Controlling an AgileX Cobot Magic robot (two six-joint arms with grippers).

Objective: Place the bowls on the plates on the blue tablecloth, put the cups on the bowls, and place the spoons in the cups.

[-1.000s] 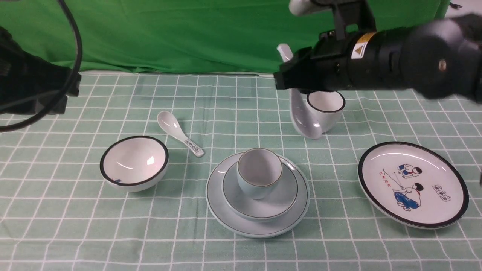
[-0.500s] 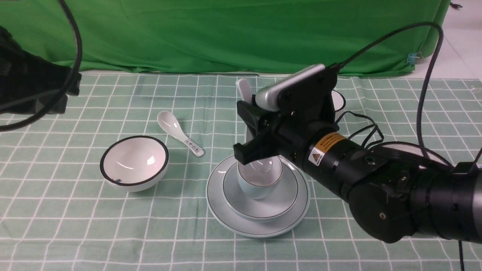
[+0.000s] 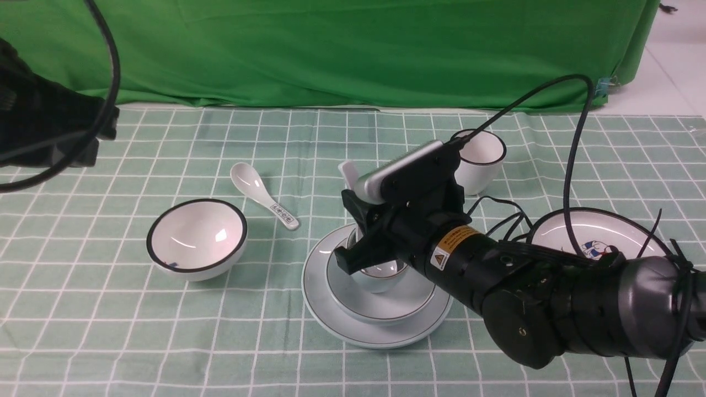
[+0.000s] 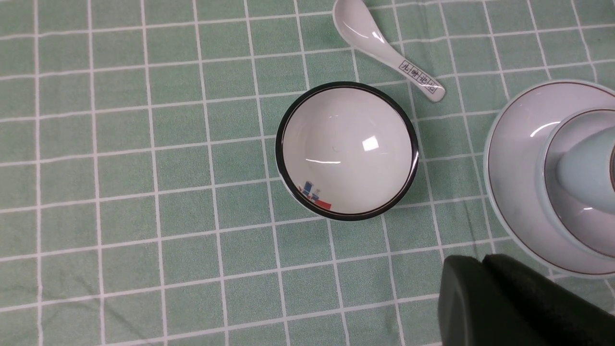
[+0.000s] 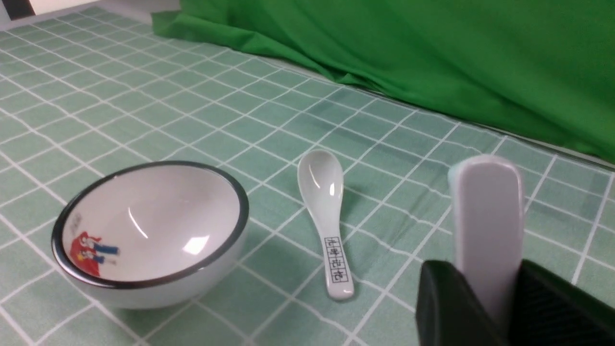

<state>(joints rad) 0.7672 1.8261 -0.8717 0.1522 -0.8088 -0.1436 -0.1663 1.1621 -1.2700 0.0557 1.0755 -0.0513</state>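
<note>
Bowls (image 3: 196, 237): two, one left, one centre on one of two plates (image 3: 325, 309). Two cups (image 3: 481, 160), two spoons (image 3: 256, 190); right gripper (image 3: 352, 234) pinching one; left gripper (image 4: 471, 283) closed.

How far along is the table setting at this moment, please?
Done: the pale blue bowl sits on its plate, with the squat cup in it.

In hand: the right gripper grips the plain spoon, its scoop at that cup.

Left: the black-rimmed bowl, taller cup and patterned spoon lie apart from the cartoon plate.
</note>
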